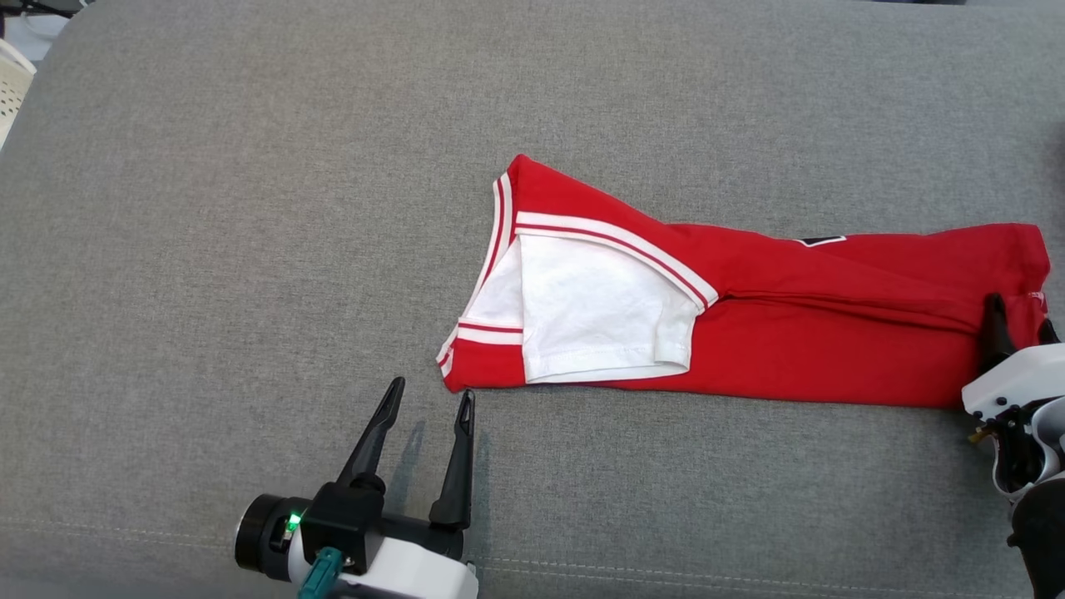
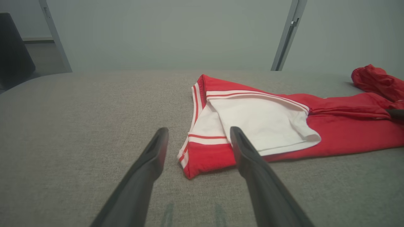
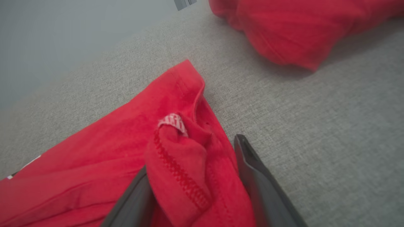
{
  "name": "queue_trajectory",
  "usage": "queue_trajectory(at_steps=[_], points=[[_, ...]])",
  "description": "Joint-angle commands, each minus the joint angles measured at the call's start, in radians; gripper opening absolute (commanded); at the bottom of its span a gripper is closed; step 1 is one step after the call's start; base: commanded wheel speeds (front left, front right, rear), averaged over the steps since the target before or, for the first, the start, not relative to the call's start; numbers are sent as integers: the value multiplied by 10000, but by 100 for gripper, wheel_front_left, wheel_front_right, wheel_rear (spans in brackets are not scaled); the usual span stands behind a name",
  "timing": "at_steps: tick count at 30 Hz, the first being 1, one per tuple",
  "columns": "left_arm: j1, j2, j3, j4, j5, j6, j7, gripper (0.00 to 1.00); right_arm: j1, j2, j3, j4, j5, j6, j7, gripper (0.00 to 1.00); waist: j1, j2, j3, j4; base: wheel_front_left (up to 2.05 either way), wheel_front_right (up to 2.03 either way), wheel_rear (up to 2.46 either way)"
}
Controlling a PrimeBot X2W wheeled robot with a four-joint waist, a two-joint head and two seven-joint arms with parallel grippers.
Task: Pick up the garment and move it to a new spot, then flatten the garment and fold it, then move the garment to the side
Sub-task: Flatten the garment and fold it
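The shirt [image 1: 790,333] lies as a long folded strip on the grey cushion [image 1: 250,208]. My left gripper [image 1: 433,388] waits just short of the collar corner, jaws spread. My right gripper [image 1: 1019,312] has its jaws spread too, with the hem bunched between them. I should pinch both ends squarely and lift evenly, without dragging. A red heap [image 3: 284,31] lies beyond the hem, and I cannot tell whether it is the same shirt.

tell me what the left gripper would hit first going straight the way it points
I can't say for sure; the striped near corner of the garment is just ahead of the open left gripper, but the height above the cloth is unclear, so it could meet that corner or pass over it.
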Motion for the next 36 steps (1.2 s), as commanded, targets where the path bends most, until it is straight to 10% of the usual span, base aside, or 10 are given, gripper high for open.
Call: queue_trajectory(at_steps=[1,2,21,36], points=[[-403,7,258,-190,76,22,-59,100,127,89,303,153,129,-4,97,33,0,0,-36,-25,0,0,0],[-415,7,256,-178,82,20,-59,100,122,123,348,178,169,-4,121,0,0,0,-57,-35,0,0,0],[-62,7,346,-67,-46,-6,-59,100,316,-557,841,-634,1322,-4,270,0,0,0,-1115,-317,0,0,0],[535,7,254,-88,-337,63,-59,100,1580,1028,1078,-3674,4163,-4,1278,0,0,0,-2244,339,0,0,0]])
